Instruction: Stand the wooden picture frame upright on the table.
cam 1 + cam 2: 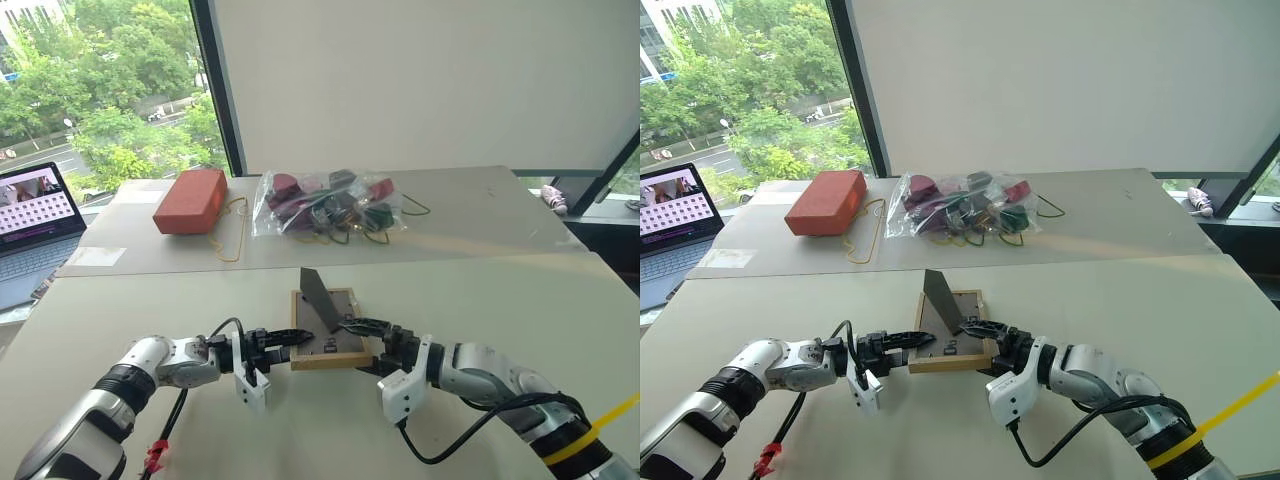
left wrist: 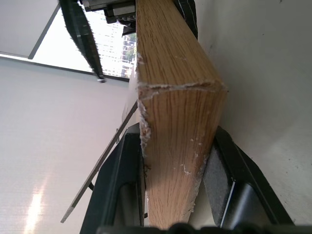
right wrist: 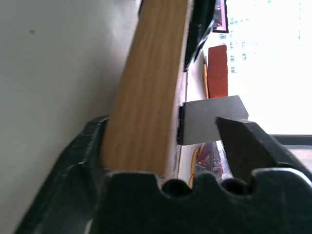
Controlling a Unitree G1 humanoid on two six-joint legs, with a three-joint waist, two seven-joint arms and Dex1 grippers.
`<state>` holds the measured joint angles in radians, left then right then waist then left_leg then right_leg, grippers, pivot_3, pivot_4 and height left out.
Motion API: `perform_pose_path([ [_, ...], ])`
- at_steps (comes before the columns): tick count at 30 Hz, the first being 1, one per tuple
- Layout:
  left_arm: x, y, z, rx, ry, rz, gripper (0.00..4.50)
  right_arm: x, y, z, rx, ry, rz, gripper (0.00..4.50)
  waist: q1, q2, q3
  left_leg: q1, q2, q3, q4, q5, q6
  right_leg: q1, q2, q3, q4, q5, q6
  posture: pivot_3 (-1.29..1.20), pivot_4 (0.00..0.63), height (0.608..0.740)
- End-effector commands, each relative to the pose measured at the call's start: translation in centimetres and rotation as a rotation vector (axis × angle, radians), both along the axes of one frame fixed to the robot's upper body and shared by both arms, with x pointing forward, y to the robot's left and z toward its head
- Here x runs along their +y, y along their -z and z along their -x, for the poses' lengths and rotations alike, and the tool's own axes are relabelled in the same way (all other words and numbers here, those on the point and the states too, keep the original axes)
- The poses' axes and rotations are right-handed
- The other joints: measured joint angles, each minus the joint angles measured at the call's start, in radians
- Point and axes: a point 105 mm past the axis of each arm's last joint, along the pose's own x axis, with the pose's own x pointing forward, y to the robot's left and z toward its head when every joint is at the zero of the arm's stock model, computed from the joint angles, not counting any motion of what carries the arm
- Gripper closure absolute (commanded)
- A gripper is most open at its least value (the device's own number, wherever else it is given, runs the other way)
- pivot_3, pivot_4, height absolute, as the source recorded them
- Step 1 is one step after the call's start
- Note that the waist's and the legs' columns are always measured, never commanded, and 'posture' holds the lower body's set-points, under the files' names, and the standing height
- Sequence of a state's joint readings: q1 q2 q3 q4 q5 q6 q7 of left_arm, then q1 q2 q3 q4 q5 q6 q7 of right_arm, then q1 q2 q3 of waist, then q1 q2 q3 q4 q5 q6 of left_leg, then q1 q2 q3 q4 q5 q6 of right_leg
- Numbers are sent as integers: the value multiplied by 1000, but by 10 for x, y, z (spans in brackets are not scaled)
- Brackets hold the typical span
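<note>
The wooden picture frame (image 1: 325, 335) is a small light-wood rectangle held back-up just above the desk (image 1: 520, 320), its dark grey back facing upward and its grey fold-out stand (image 1: 319, 298) swung up so that it rises at a slant from the back panel. It is held over the near part of the pale beige desk, roughly in the middle of the desk's width. Its wooden edge shows rough, chipped grain at one corner, raised off the desk's surface.
</note>
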<state>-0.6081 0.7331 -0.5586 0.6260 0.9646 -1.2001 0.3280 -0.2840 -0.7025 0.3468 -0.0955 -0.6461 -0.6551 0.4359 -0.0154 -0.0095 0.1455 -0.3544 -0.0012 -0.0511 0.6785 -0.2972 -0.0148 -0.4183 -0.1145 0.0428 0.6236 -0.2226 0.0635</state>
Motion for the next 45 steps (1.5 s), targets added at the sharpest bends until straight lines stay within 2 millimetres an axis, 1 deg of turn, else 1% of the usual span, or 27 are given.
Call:
perform_pose_path([
  [1, 5, 17, 6, 68, -9, -43, 3370, 1, -8, 0, -20, -11, -33, 2496, -1, 0, 0, 0, 0, 0, 0, 0, 0, 0, 0, 0, 0, 0, 0, 0, 150, 740],
  [3, 5, 15, 6, 71, -12, -31, 3370, 1, -7, -1, -16, -11, -29, 3062, -4, -1, 0, 1, 0, 0, 0, 0, 0, 0, 0, 0, 0, 0, 0, 0, 150, 740],
  [4, 5, 14, 7, 75, -13, -22, 3370, 1, -7, -1, -14, -9, -30, 3212, -4, -1, 0, 1, 0, 0, 0, 0, 0, 0, 0, 0, 0, 0, 0, 0, 150, 740],
  [5, 5, 13, 6, 76, -17, -12, 3370, 1, -8, -1, -17, -8, -35, 3262, -4, -1, 0, 1, 0, 0, 0, 0, 0, 0, 0, 0, 0, 0, 0, 0, 150, 740],
  [6, 5, 12, 6, 76, -21, -3, 2369, 1, -9, -2, -19, -7, -44, 3263, -4, -1, 0, 1, 0, 0, 0, 0, 0, 0, 0, 0, 0, 0, -1, 0, 150, 740],
  [7, 5, 9, 6, 85, -24, 15, 2179, 2, -12, -2, -21, -5, -56, 3263, -4, -1, 0, 1, 0, 0, 0, 0, 0, 0, 0, 0, 0, 0, -1, 0, 150, 740],
  [10, 13, -4, -2, 111, -102, 108, 977, 1, -24, -5, -23, 8, -95, 3266, -6, -1, 0, 1, 0, 0, 0, 0, 0, 1, 0, 0, 0, 0, -1, 0, 150, 740],
  [12, 26, -20, -7, 155, -198, 245, 251, -2, -39, -9, -12, 38, -139, 3266, -7, -1, 0, 1, 0, 0, 0, 0, 0, 0, 0, 0, 1, 0, -1, 0, 150, 740],
  [13, 34, -28, -9, 174, -250, 311, 56, -3, -46, -12, 0, 54, -162, 3266, -8, -2, 0, 1, 1, 0, 0, 0, 0, 0, 0, 0, 1, 0, -1, 0, 150, 740],
  [14, 42, -35, -12, 190, -306, 375, 56, -6, -53, -14, 13, 72, -188, 3266, -11, -2, 0, 0, 1, 0, 0, 0, 0, -1, 0, 0, 2, 0, -1, 0, 150, 740],
  [16, 62, -44, -11, 216, -418, 463, 56, -13, -77, -23, 51, 127, -257, 3266, -14, -3, 1, 0, 1, -1, 0, 0, 1, -2, 0, 0, 4, 0, -1, 0, 150, 740],
  [18, 73, -43, -3, 273, -494, 496, 56, -19, -98, -31, 110, 177, -331, 3266, -19, -3, 2, -1, 2, -1, 0, 0, 1, -3, 0, 0, 4, 0, -1, 0, 150, 740],
  [19, 73, -38, 3, 301, -509, 490, 56, -22, -107, -35, 189, 205, -386, 3266, -20, -3, 3, -1, 2, -1, 0, 0, 1, -3, 0, 0, 3, 0, -1, 0, 150, 740],
  [21, 69, -27, 17, 346, -516, 461, 56, -25, -120, -40, 393, 255, -477, 3266, -21, -3, 3, -1, 2, -1, -1, -1, 1, -2, 1, 0, 3, 0, -2, 0, 150, 740],
  [23, 63, -19, 28, 372, -523, 441, 56, -27, -134, -46, 606, 299, -570, 3266, -21, -3, 3, -1, 2, -2, -1, -1, 1, -2, 1, 0, 3, 0, -2, 0, 150, 740],
  [24, 61, -18, 31, 380, -528, 442, 56, -29, -137, -48, 724, 329, -593, 3266, -19, -3, 3, -1, 2, -2, -1, -1, 1, -2, 1, -1, 4, 0, -2, 0, 150, 740],
  [25, 59, -17, 33, 385, -536, 446, 56, -29, -142, -48, 821, 346, -618, 3266, -16, -3, 3, -2, 2, -2, -1, -1, 1, -2, 1, -1, 3, 0, -2, 0, 150, 740],
  [27, 56, -18, 33, 386, -545, 452, 56, -28, -147, -46, 1085, 358, -659, 3266, -12, -3, 4, -3, 2, -2, -1, -1, 1, -3, 1, -1, 3, 0, -2, 0, 150, 740],
  [28, 55, -19, 33, 382, -548, 449, 56, -30, -153, -50, 1192, 374, -711, 3266, -8, -3, 4, -3, 2, -2, 0, -1, 1, -3, 1, -2, 3, 0, -2, 0, 150, 740],
  [29, 55, -19, 33, 379, -550, 447, 56, -30, -154, -52, 1317, 391, -742, 3266, -6, -3, 4, -3, 2, -3, -1, -1, 1, -3, 1, -2, 2, 0, -3, 0, 150, 740],
  [30, 54, -20, 32, 377, -551, 446, 56, -30, -155, -52, 1374, 395, -739, 3266, -3, -3, 4, -3, 2, -2, -1, -1, 1, -3, 1, -2, 2, 0, -3, 0, 150, 740],
  [32, 54, -20, 32, 376, -554, 446, 56, -32, -148, -59, 1400, 451, -736, 3266, -1, -3, 4, -3, 2, -3, -1, -1, 2, -4, 1, -2, 3, 0, -3, 0, 150, 740],
  [34, 54, -20, 31, 377, -556, 446, 56, -35, -131, -64, 1451, 503, -724, 3266, 3, -3, 4, -4, 2, -3, -2, -1, 2, -3, 1, -2, 3, 0, -3, 0, 150, 740],
  [37, 52, -22, 32, 376, -549, 447, 56, -34, -109, -62, 1534, 530, -679, 3266, 1, -3, 4, -8, 2, -2, -1, -1, 2, -6, 1, -3, 2, 0, -3, 0, 150, 740],
  [40, 52, -22, 34, 378, -544, 448, 56, -32, -89, -62, 1571, 559, -647, 3266, -4, -2, 3, -9, 2, -2, -1, -2, 4, -7, 0, -3, 3, 1, -3, 0, 150, 740],
  [42, 52, -21, 34, 379, -544, 447, 0, -32, -85, -62, 1586, 563, -640, 2268, -8, -2, 3, -9, 2, -2, -1, -3, 5, -7, 1, -3, 3, 1, -3, 0, 150, 740],
  [45, 51, -22, 35, 378, -544, 448, 0, -33, -86, -64, 1597, 565, -655, 1333, -9, -1, 4, -9, 2, -2, 0, -3, 5, -6, 1, -3, 3, 1, -3, 0, 150, 740],
])
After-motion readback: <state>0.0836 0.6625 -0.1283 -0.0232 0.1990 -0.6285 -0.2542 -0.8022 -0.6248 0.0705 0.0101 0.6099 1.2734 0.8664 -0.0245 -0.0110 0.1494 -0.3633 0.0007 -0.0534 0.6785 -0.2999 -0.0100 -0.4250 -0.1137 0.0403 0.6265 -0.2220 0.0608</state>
